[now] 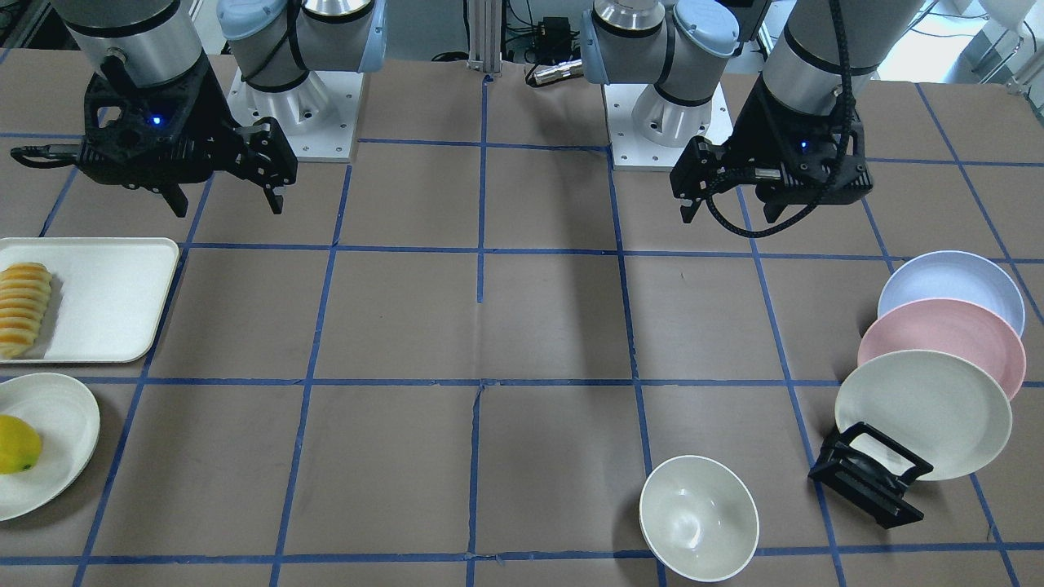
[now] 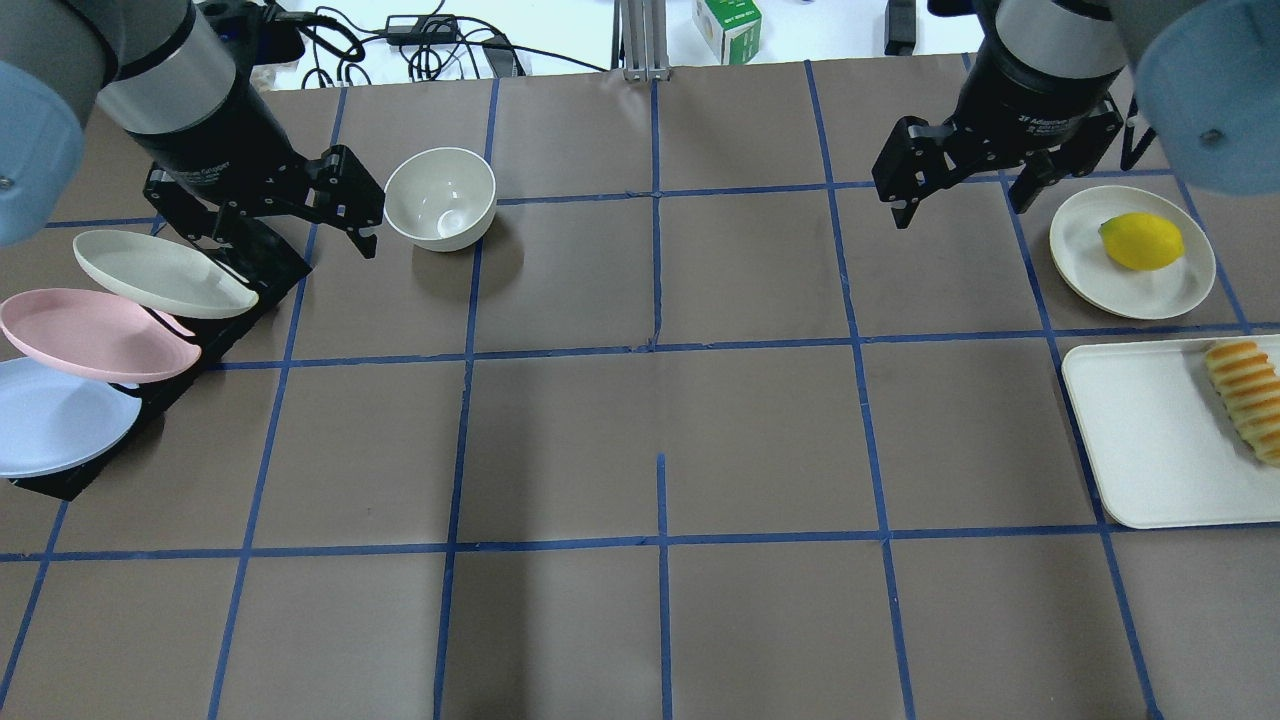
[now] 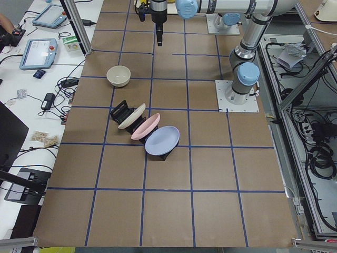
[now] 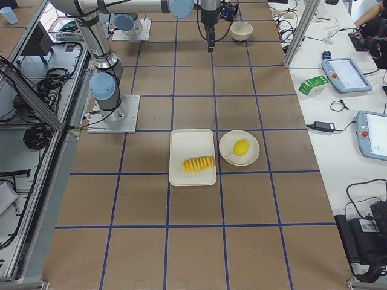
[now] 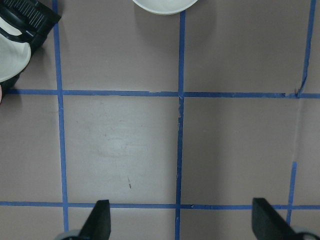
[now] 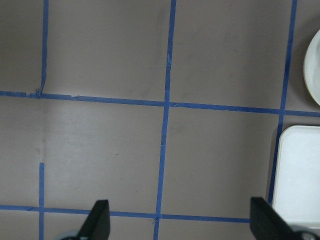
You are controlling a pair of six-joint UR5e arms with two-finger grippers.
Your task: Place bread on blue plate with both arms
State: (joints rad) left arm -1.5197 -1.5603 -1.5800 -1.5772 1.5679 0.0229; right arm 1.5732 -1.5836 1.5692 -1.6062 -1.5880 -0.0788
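The bread [image 1: 23, 308] is a golden ribbed loaf lying on a white tray [image 1: 106, 302] on the table's right side; it also shows in the overhead view [image 2: 1245, 398]. The blue plate [image 1: 950, 289] leans in a black rack at the opposite end, behind a pink and a cream plate; the overhead view shows it too [image 2: 50, 420]. My left gripper [image 1: 730, 210] hangs open and empty above the table near the rack, also seen overhead [image 2: 300, 235]. My right gripper [image 1: 227, 204] hangs open and empty, back from the tray, also seen overhead [image 2: 960, 205].
A yellow lemon [image 2: 1142, 241] sits on a cream plate [image 2: 1180, 285] beside the tray [image 2: 1150, 440]. A white bowl [image 2: 440, 198] stands near my left gripper. The pink plate [image 2: 90, 335] and cream plate [image 2: 160, 272] share the black rack [image 1: 869, 477].
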